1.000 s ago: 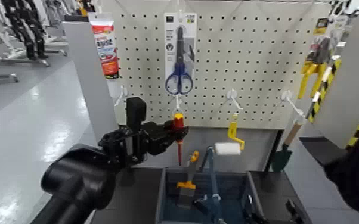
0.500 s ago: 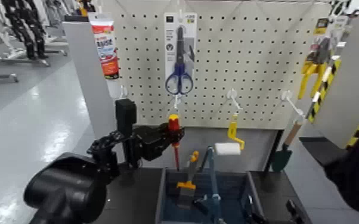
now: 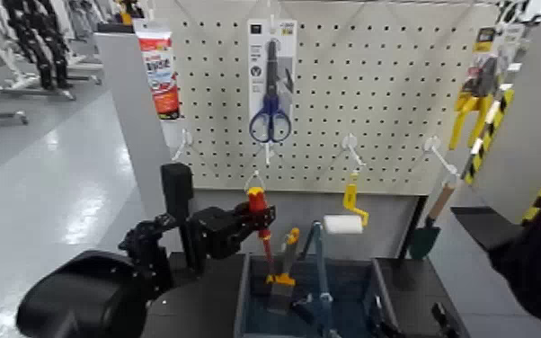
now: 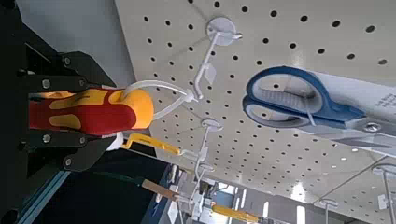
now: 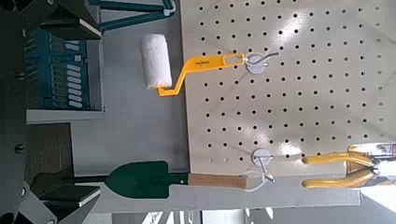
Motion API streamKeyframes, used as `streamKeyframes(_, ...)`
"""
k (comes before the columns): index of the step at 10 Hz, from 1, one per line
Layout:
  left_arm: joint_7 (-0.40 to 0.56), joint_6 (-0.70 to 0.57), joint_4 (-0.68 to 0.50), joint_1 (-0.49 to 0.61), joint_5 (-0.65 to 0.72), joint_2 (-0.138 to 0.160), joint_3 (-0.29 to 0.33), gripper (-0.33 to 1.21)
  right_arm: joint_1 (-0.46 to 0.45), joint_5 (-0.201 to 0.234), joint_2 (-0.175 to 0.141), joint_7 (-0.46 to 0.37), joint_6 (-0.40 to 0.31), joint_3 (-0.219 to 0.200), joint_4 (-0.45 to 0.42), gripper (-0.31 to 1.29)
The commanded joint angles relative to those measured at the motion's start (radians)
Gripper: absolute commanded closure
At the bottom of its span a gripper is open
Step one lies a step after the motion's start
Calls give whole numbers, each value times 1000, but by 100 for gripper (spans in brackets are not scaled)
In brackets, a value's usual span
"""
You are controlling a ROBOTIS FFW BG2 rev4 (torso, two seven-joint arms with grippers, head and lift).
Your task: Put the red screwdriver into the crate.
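Note:
My left gripper (image 3: 252, 216) is shut on the red screwdriver (image 3: 258, 203), pinching its red and yellow handle from both sides. The tool hangs upright with its thin red shaft pointing down over the back left corner of the crate (image 3: 242, 297), a dark blue-grey bin at the bottom of the head view. In the left wrist view the red screwdriver's handle (image 4: 89, 110) lies between the dark fingers (image 4: 56, 86), and a white loop sticks out from its end. My right arm (image 3: 539, 256) is parked at the right edge.
On the pegboard (image 3: 373, 81) hang packaged blue scissors (image 3: 270, 85), a tube (image 3: 159, 67), a paint roller (image 3: 343, 223), a green trowel (image 3: 424, 238) and yellow pliers (image 3: 470, 103). An orange-yellow-handled tool (image 3: 283, 262) and a blue handle (image 3: 319, 270) stand in the crate.
My left gripper has carried the red screwdriver off the pegboard, downward and slightly left, so its shaft now hangs over the crate. The left arm has dropped lower.

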Motion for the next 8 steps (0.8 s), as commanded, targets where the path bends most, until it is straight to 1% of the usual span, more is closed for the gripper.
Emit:
streamKeyframes(1, 2, -6, 36, 22, 50, 0, -6, 111, -2, -1, 2, 0, -1, 3, 0, 13)
streamKeyframes(4, -7, -109, 175, 19, 111, -4, -54, 111, -2, -1, 2, 0, -1, 3, 0, 13)
streamKeyframes(5, -7, -158, 230, 10, 122, -12, -80, 111, -2, -1, 3, 2, -1, 5, 2, 13)
streamKeyframes(6, -7, -178, 268, -4, 122, -21, -103, 111, -2, -1, 2, 0, -2, 5, 2, 13)
streamKeyframes(8, -2, -181, 322, -35, 139, -24, -156, 111, -3, -1, 3, 0, -4, 6, 3, 13)
